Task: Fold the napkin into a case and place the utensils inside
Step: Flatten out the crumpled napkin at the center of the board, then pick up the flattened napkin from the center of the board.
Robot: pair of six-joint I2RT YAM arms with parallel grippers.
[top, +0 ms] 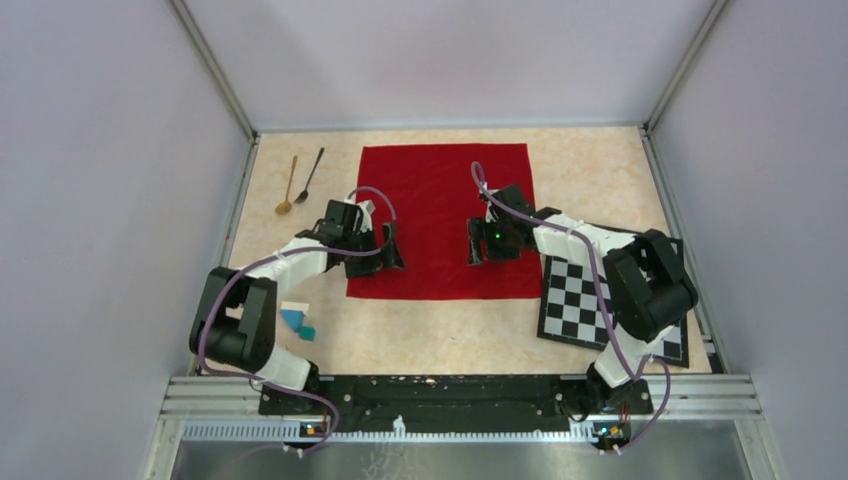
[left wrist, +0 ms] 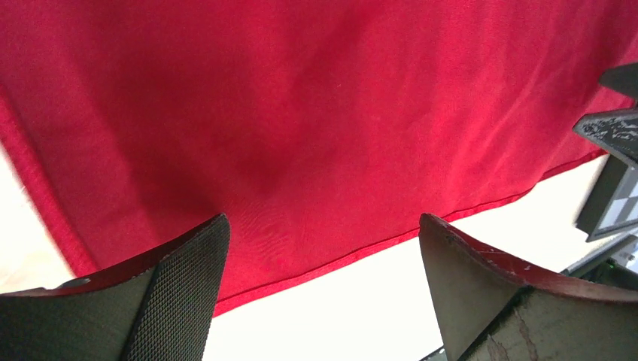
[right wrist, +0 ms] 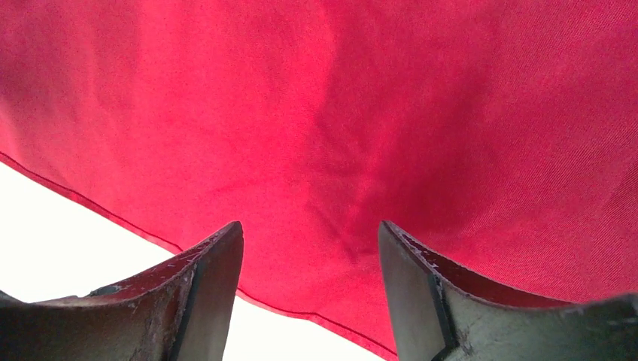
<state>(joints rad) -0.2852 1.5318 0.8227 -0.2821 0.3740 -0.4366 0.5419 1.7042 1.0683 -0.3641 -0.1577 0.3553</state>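
The red napkin lies spread flat in the middle of the table. My left gripper hovers over its near left part, open, with only cloth and the hem below its jaws. Over the near right part my right gripper is open too, empty, above the napkin's edge. The utensils lie on the bare table at the far left: a gold spoon and a black spoon, side by side and apart from the napkin.
A black-and-white chequered mat lies at the right, partly under the right arm. Small blue and teal blocks sit near the left arm's base. Walls close in the table on three sides.
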